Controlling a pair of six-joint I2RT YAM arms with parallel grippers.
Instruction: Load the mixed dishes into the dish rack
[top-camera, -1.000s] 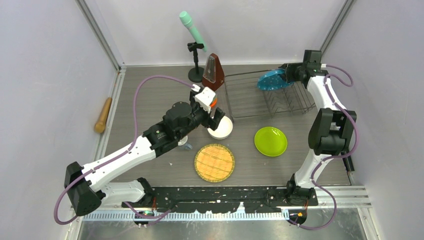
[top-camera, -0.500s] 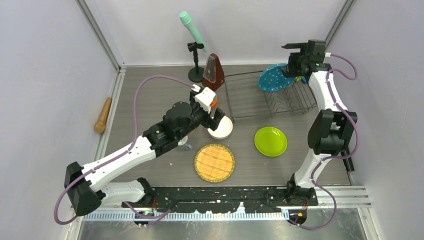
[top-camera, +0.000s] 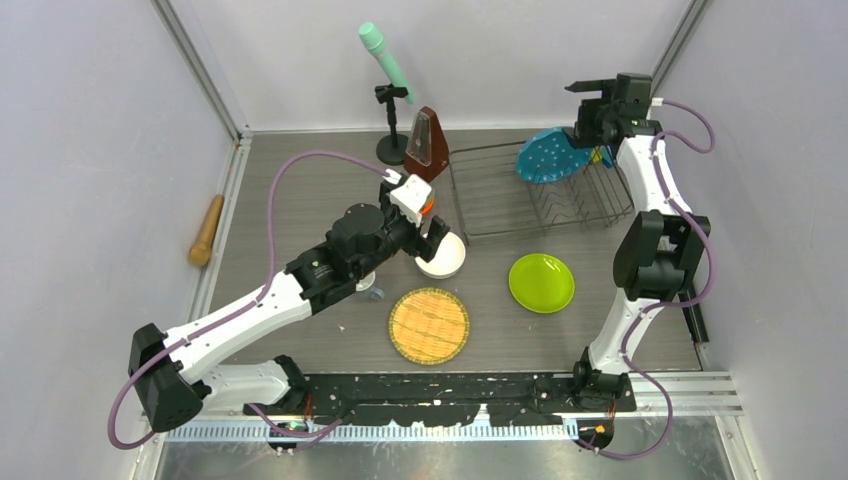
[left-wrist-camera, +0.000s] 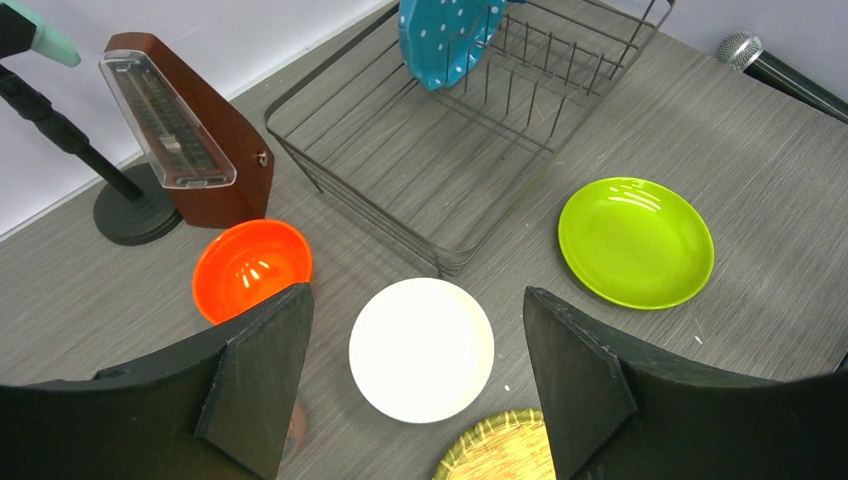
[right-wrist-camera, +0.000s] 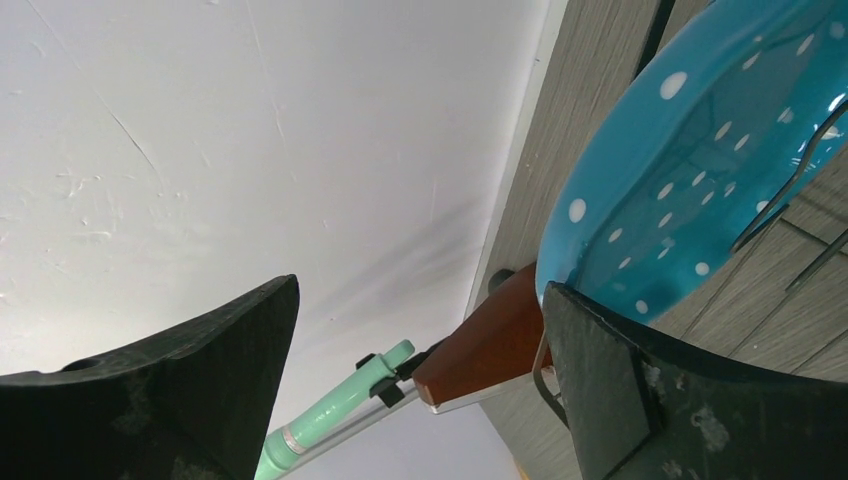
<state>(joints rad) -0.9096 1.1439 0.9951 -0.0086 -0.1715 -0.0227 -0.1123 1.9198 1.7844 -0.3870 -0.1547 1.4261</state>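
Note:
The scalloped teal plate (top-camera: 548, 157) (right-wrist-camera: 690, 170) (left-wrist-camera: 445, 40) stands tilted among the prongs at the far end of the grey wire dish rack (top-camera: 500, 195) (left-wrist-camera: 400, 180). Just above and behind it, my right gripper (top-camera: 588, 112) (right-wrist-camera: 420, 300) is open and holds nothing. Over the white bowl (top-camera: 443, 257) (left-wrist-camera: 420, 348) hovers my left gripper (top-camera: 436, 236) (left-wrist-camera: 415, 295), open, with a finger on either side and not touching. The orange bowl (left-wrist-camera: 250, 268) lies left of the white one. On the table in front of the rack lies the lime-green plate (top-camera: 541, 282) (left-wrist-camera: 636, 240).
A brown metronome (top-camera: 427, 140) (left-wrist-camera: 180, 140) stands at the rack's left corner, with a mint microphone on a stand (top-camera: 385, 60) behind it. A round woven mat (top-camera: 429, 325) lies near the front edge. A wooden roller (top-camera: 207, 230) rests along the left wall.
My right gripper opened, let go of the teal plate and rose up and back. The plate now leans in the rack by itself. The left arm has not moved.

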